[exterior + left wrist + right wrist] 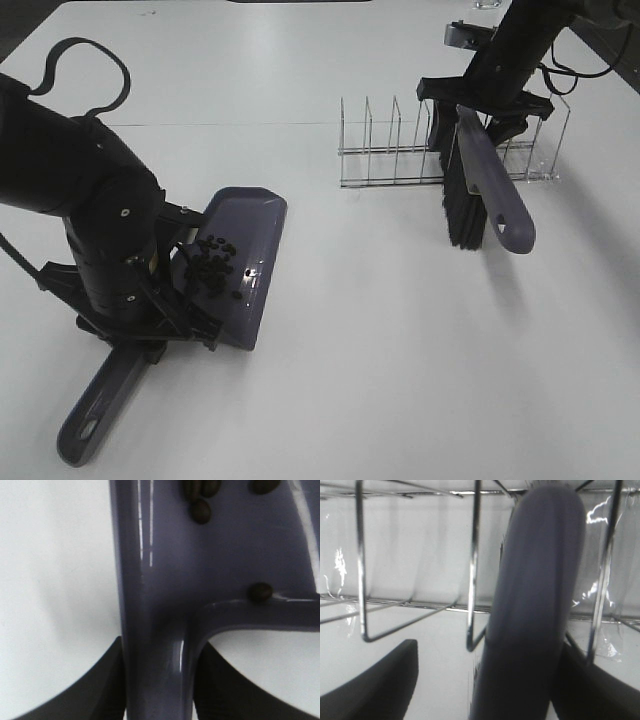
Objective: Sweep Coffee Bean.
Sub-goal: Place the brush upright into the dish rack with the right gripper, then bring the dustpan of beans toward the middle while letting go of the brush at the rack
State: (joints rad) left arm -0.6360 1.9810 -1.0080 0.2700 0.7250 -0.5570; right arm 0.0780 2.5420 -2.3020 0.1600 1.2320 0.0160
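Observation:
The coffee beans (212, 266) lie as a dark cluster on the purple dustpan (250, 240), which rests flat on the white table. My left gripper (150, 328) is shut on the dustpan's handle (100, 405). In the left wrist view the handle (155, 630) runs between my two dark fingers (97, 690), and a few beans (201, 511) lie on the pan. My right gripper (478, 105) is letting go of the brush near its head. The brush's purple handle (497, 190) points toward the front and its black bristles (462, 210) hang down. In the right wrist view the handle (535, 605) fills the middle.
A wire rack (395, 150) with upright dividers stands at the back right, directly behind and below the brush; it also shows in the right wrist view (472, 555). The table's dark edges run along the back corners.

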